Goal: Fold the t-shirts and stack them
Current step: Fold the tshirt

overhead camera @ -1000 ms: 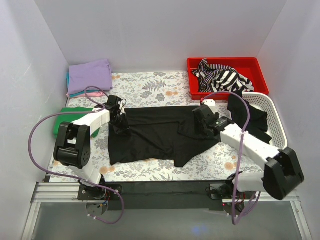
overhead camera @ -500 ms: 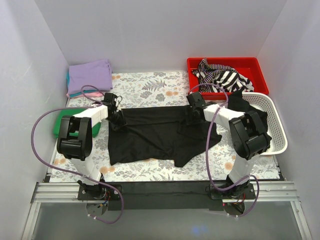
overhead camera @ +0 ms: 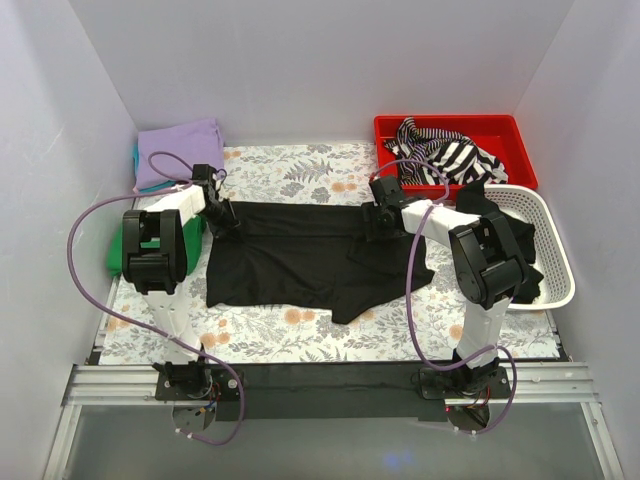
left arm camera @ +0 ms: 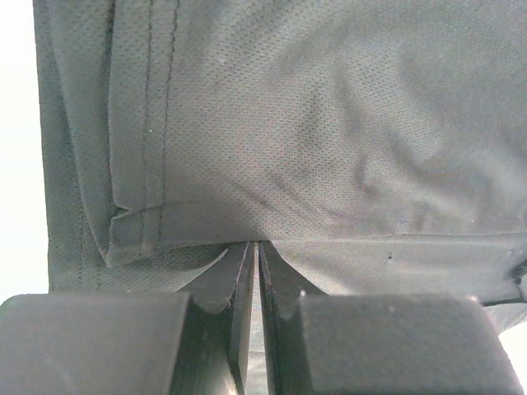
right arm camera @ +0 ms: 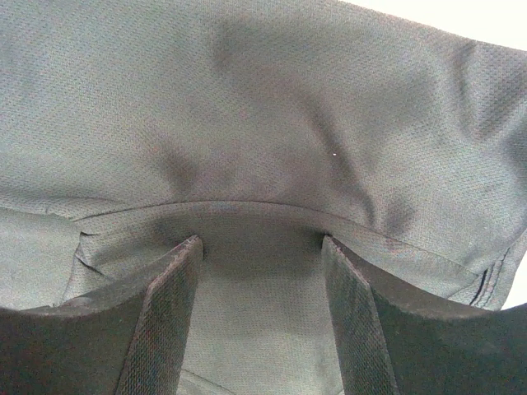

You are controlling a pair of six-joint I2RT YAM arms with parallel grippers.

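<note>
The black t-shirt (overhead camera: 300,260) lies spread across the floral mat, its far edge pulled straight between my two grippers. My left gripper (overhead camera: 215,212) is at the shirt's far left corner. In the left wrist view it (left arm camera: 255,245) is shut on the shirt's (left arm camera: 329,123) edge beside a stitched hem. My right gripper (overhead camera: 378,218) is at the far edge right of the middle. In the right wrist view it (right arm camera: 262,243) is open, with a fold of the shirt (right arm camera: 247,107) lying across its tips. A folded lavender shirt (overhead camera: 180,150) tops a stack at the far left, and a green one (overhead camera: 115,250) lies nearer.
A red bin (overhead camera: 520,135) at the far right holds striped cloth (overhead camera: 440,155). A white basket (overhead camera: 558,255) at the right holds dark cloth (overhead camera: 500,225). White walls close in the left, back and right sides. The table's near edge has a black rail.
Both grippers have moved away from me toward the back, dragging the black shirt's far edge with them. The shirt now lies shifted back and left.
</note>
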